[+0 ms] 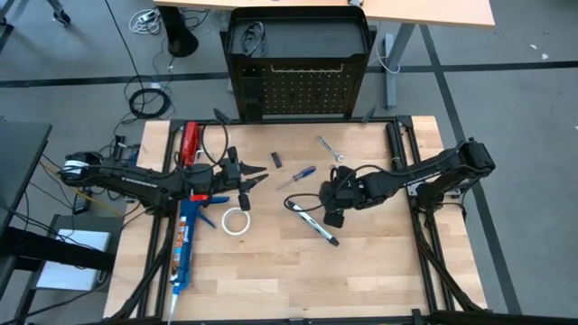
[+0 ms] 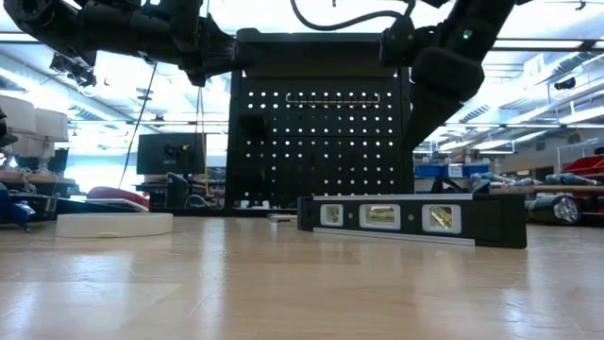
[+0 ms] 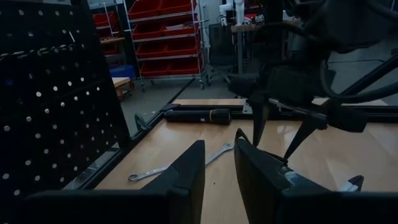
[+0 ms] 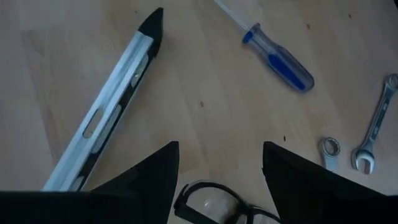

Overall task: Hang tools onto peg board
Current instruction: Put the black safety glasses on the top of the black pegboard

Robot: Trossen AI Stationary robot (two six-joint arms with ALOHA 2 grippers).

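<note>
The black peg board stands upright at the table's far edge, also seen in the low view. A blue-handled screwdriver, two silver wrenches and a long black-and-silver level lie flat on the wood. Part of a pair of black-framed safety glasses shows below my right gripper, which hangs open above the table's middle and points down. A white tape roll lies left of centre. My left gripper hovers level left of the screwdriver, its fingers slightly apart with nothing between them.
A long blue caulking gun lies along the left side, and a red-handled tool lies at the far left. A small black piece lies near the peg board. Bare wood stretches along the near edge.
</note>
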